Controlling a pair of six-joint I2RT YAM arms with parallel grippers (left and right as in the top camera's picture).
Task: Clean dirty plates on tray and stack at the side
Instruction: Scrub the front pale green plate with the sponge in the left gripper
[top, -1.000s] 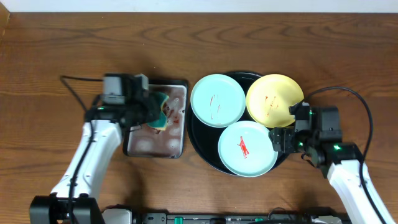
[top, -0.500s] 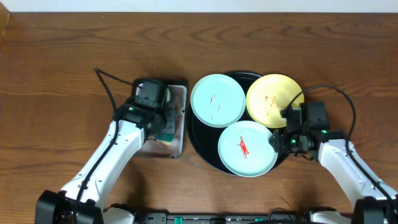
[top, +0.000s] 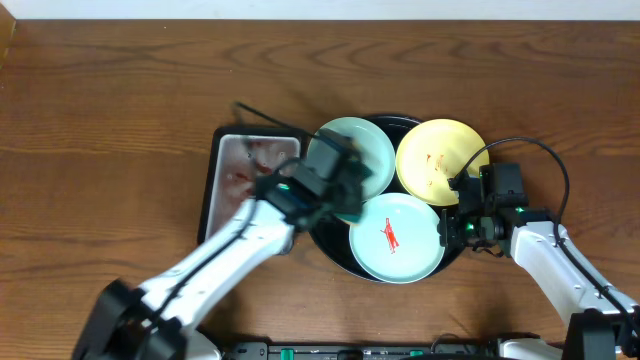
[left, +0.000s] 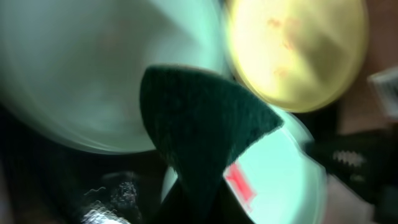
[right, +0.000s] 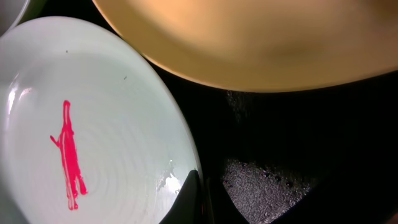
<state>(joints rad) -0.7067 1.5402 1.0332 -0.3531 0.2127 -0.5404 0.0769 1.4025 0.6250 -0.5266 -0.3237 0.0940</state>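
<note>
Three dirty plates lie on the black tray (top: 327, 243). A mint plate (top: 345, 140) sits at the back left, a yellow plate (top: 435, 160) at the back right, and a mint plate with a red smear (top: 395, 238) at the front. My left gripper (top: 346, 186) hovers over the back mint plate's near edge, shut on a dark green sponge (left: 199, 118). My right gripper (top: 446, 228) is shut on the right rim of the smeared mint plate (right: 81, 124), one finger (right: 189, 198) on top of the rim. The yellow plate (right: 249, 37) overlaps above it.
A rectangular metal pan (top: 250, 185) with red stains sits just left of the tray, partly under my left arm. Bare wood tabletop (top: 100, 120) spreads to the left, back and far right. A black cable (top: 560, 165) loops behind my right arm.
My left arm swung right from the metal pan to over the tray, carrying the sponge. My right gripper closed onto the front mint plate's rim.
</note>
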